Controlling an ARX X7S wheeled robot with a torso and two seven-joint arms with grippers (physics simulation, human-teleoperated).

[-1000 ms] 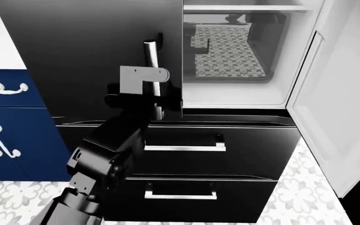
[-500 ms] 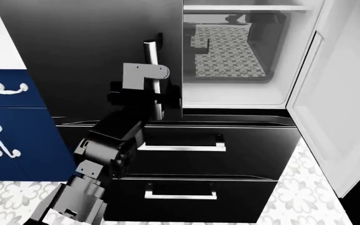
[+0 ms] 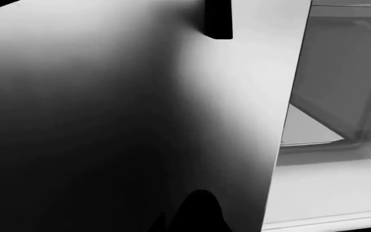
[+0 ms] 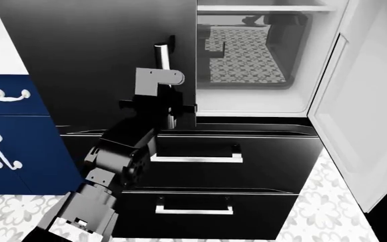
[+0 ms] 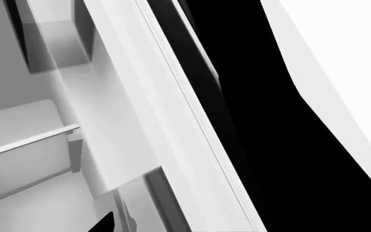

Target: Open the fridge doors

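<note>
Head view: left door (image 4: 99, 60) closed, right door (image 4: 368, 116) swung wide, white inner face showing. Left gripper (image 4: 169, 98) at the left door's handle (image 4: 165, 75), near the door's right edge; whether it pinches the bar, cannot tell.

Left wrist view: glossy left door (image 3: 121, 121) fills most of frame.

Right wrist view: white fridge interior; right gripper unseen.

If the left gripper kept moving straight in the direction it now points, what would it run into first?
Most likely the closed left fridge door. The left gripper sits at that door's vertical silver handle, pointing at the glossy black panel, which fills most of the left wrist view; the exact gap is unclear.
</note>
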